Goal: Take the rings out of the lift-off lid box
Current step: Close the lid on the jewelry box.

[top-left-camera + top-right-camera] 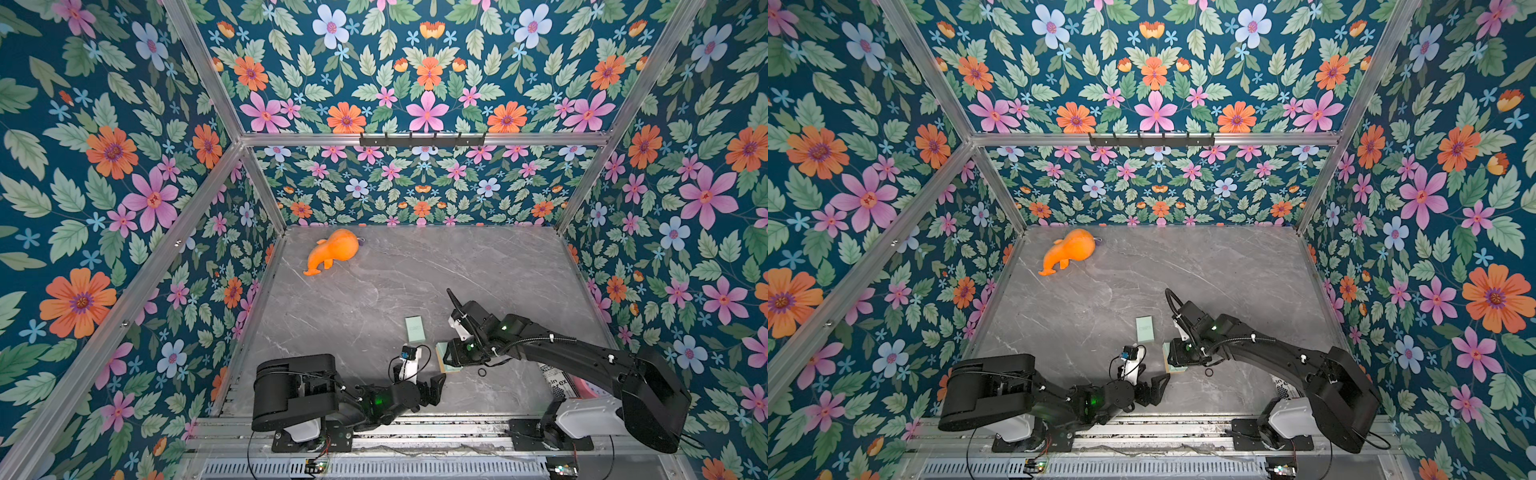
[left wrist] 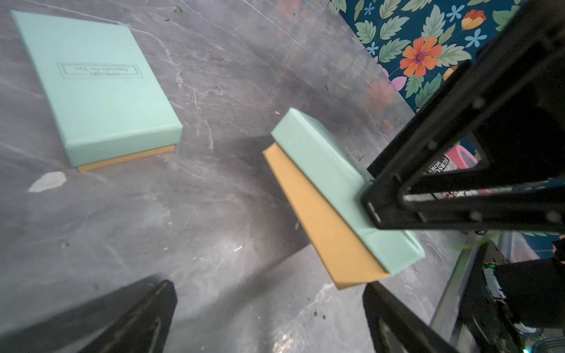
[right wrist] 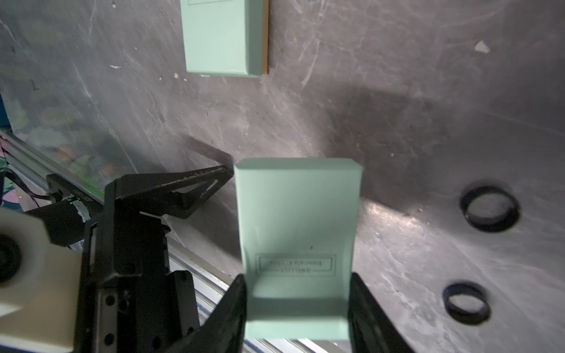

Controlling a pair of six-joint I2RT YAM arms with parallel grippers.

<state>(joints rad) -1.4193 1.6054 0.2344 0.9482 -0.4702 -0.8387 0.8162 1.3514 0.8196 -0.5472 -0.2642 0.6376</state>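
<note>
High stereo pair, wrist cameras near table (image 2: 214,214)

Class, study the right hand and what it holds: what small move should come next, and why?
Probably lower the mint-green box onto bare table, then open the right hand: it hangs gripped above the surface, and two rings already lie out beside it.

rings (image 3: 490,208) are laid on the table (image 1: 457,266) just right of the nearer box (image 3: 296,220); a second box (image 1: 415,328) is laid behind it.
</note>
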